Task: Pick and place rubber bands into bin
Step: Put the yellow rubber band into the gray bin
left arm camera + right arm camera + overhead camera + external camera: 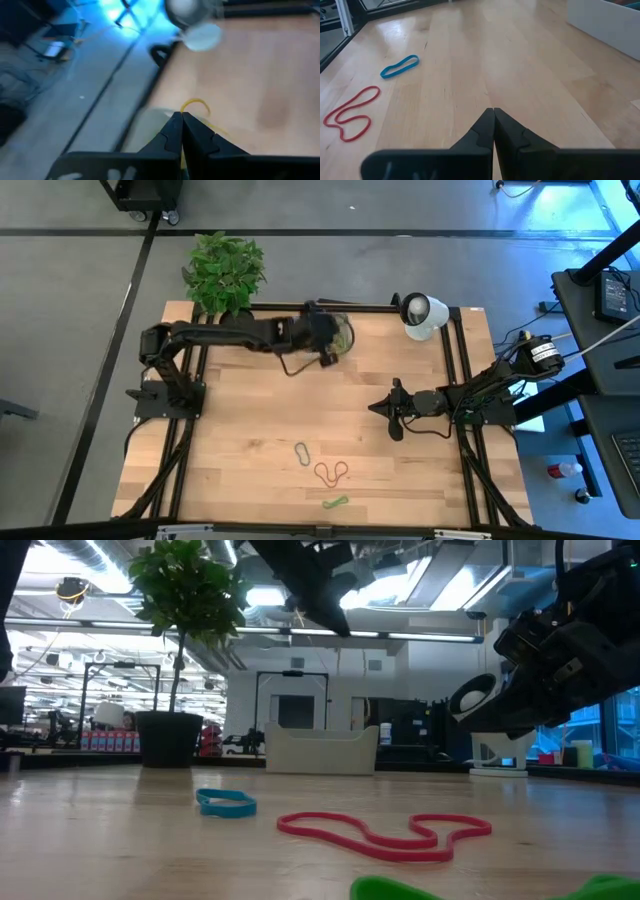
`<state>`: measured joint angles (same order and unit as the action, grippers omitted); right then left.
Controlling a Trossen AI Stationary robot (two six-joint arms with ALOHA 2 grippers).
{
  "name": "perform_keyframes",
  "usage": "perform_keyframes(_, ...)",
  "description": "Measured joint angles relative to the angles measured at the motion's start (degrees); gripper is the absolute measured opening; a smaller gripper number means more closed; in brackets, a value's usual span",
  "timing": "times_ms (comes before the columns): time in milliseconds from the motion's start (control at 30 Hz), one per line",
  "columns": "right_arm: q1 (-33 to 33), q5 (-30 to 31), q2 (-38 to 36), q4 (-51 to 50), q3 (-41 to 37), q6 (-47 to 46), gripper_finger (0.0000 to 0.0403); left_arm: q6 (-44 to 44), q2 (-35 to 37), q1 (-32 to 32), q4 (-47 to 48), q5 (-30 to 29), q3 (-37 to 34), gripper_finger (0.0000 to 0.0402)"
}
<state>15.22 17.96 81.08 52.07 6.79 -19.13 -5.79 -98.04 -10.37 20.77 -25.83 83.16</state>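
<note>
Pinching thin yellow band (196, 104), left end effector (181, 118) — closed

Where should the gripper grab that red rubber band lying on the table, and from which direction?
Probably at the narrow waist of the red rubber band, coming straight down. It lies flat and twisted, so both strands run close together there, an easy pinch. The right gripper is the nearer one.

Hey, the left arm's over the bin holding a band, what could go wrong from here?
1. The left claw is shut on a yellow rubber band above the bin; the floppy loop may cling to a finger or drop outside the rim.
2. The red band, blue band and green band lie close together, so one grasp might snag two.
3. The bands lie flat and thin; the shut right claw may miss them.
</note>
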Motion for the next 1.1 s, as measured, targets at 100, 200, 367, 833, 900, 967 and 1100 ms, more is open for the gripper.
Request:
perform_keyframes(100,0.0,0.0,0.0,0.0,0.0,0.0,0.0011,-1.0,0.2,-3.5,-1.4,0.1,1.7,0.0001)
perform_keyframes(200,0.0,0.0,0.0,0.0,0.0,0.1,0.0011,-0.1,0.0,-6.9,-2.1,4.1,1.7,0.0001)
perform_keyframes(367,0.0,0.0,0.0,-0.1,0.0,0.1,0.0011,2.0,-3.1,-10.2,-3.2,9.5,1.7,0.0001)
perform_keyframes(833,0.0,0.0,0.0,-0.3,0.0,0.1,0.0011,2.0,-20.6,-11.2,-6.7,10.4,1.6,0.0001)
perform_keyframes(900,0.0,0.0,0.0,-0.3,0.0,0.1,0.0011,1.7,-22.1,-11.5,-7.0,10.5,1.6,0.0003)
perform_keyframes(967,0.0,0.0,0.0,-0.3,0.0,0.1,0.0011,2.7,-23.0,-11.9,-7.2,10.6,1.6,0.001)
perform_keyframes(1100,0.0,0.0,0.0,-0.3,0.0,0.1,0.0011,4.4,-23.1,-13.2,-5.6,12.6,1.6,0.004)
